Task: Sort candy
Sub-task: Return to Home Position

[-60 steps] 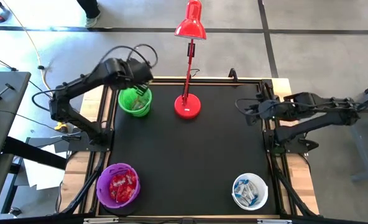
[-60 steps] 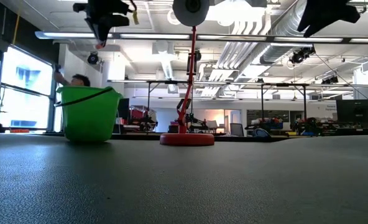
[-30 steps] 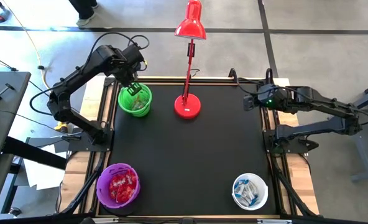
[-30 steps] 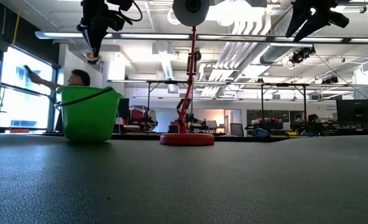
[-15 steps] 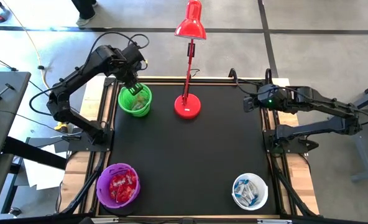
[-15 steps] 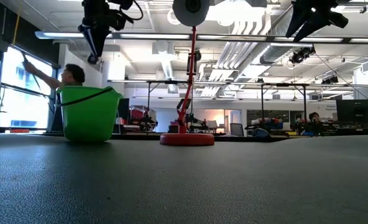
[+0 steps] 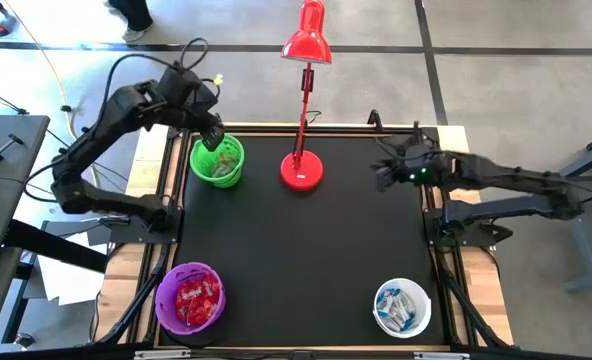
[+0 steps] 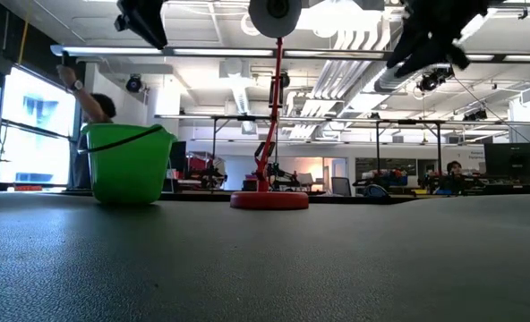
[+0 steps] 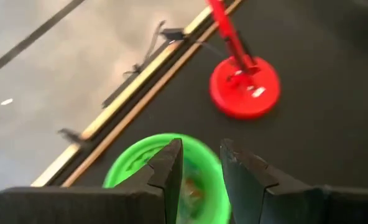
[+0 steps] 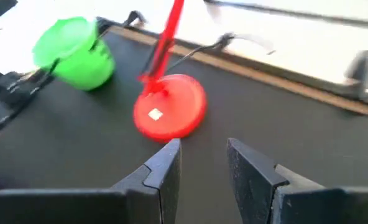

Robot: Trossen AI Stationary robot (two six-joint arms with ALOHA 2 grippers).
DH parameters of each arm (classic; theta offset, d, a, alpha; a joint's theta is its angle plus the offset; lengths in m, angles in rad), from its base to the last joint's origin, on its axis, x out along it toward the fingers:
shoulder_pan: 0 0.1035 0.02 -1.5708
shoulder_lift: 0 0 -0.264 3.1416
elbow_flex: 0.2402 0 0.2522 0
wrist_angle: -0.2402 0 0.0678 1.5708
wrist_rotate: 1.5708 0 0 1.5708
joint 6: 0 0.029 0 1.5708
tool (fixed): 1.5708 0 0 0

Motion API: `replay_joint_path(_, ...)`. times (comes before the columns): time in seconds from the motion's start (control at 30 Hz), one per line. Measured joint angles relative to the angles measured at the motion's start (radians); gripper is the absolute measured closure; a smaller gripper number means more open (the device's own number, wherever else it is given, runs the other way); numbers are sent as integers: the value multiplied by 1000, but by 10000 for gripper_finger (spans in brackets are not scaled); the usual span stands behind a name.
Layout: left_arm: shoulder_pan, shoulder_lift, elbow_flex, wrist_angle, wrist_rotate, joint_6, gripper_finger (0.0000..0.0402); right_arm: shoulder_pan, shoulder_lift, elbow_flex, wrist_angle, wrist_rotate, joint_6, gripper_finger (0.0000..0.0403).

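Black worktop (image 7: 306, 250): three buckets (image 7: 164, 290) hold heaped candy (image 7: 198, 298), long axes seemingly jumbled. The green bucket (image 7: 196, 160) sits below the narrowly parted left tool (image 9: 201, 149); the right tool (image 10: 202, 146) is parted, empty.

We're looking down on a black-topped table (image 7: 306, 250) in a pale wooden frame, and the red lamp (image 7: 302, 170) plants its round base near one edge of it. Near the lamp, toward the left arm's side, sits the green bowl (image 7: 217, 160). Well apart from the lamp, at the opposite edge, we've got the purple bowl (image 7: 189, 297) on the left arm's side and the white bowl (image 7: 403, 307) on the right arm's side.
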Motion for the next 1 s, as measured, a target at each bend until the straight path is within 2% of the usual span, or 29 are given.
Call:
replay_joint_path(0.17, 0, -75, -193, 171, 153, 34, 307, -66, -40, -207, 310, -154, -1, 281)
replay_joint_path(0.33, 0, -111, -316, 293, 266, -12, 307, -127, -79, -331, 476, -271, -59, 281)
replay_joint_path(0.57, 0, -152, -423, 357, 276, -84, 316, -194, -123, -507, 669, -409, -65, 281)
replay_joint_path(0.87, -33, -263, -614, 656, 299, -148, 326, -236, -151, -607, 891, -561, -91, 281)
replay_joint_path(1.0, -55, -296, -687, 765, 300, -191, 326, -239, -152, -667, 1010, -579, -100, 281)
